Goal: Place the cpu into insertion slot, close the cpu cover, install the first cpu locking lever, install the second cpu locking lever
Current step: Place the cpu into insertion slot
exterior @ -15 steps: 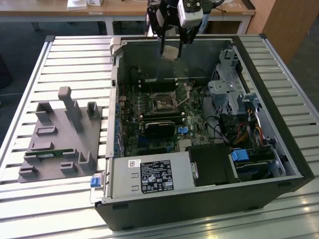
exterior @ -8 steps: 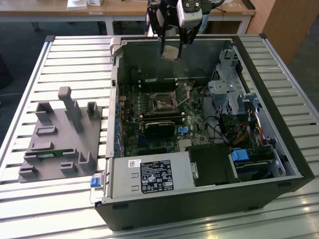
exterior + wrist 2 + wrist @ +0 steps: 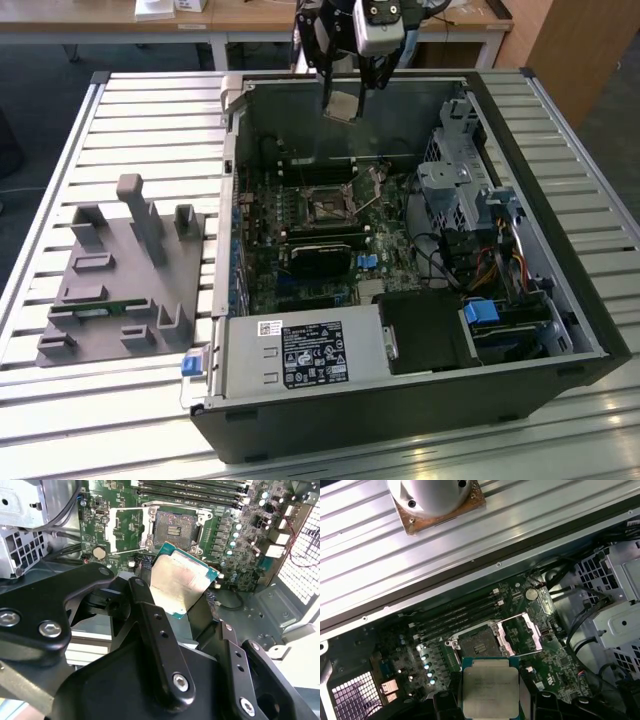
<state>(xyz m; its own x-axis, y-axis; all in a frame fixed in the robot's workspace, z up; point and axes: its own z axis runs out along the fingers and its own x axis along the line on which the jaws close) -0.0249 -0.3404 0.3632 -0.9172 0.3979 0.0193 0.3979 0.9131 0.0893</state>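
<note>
Slatted aluminium table [image 3: 120,110] carries an open computer case [image 3: 400,400] at centre frame in the exterior view, with a grey fixture tray [image 3: 120,280] at left. At top centre the gripper [image 3: 345,98] hangs over the case, its 2 fingers clamped on the cpu [image 3: 342,106], whose silver top faces both wrist views. Mid-board, the insertion slot [image 3: 175,530] shows its dark centre, apart from the chip. Beside it the cpu cover [image 3: 522,635] lies flipped open.
</note>
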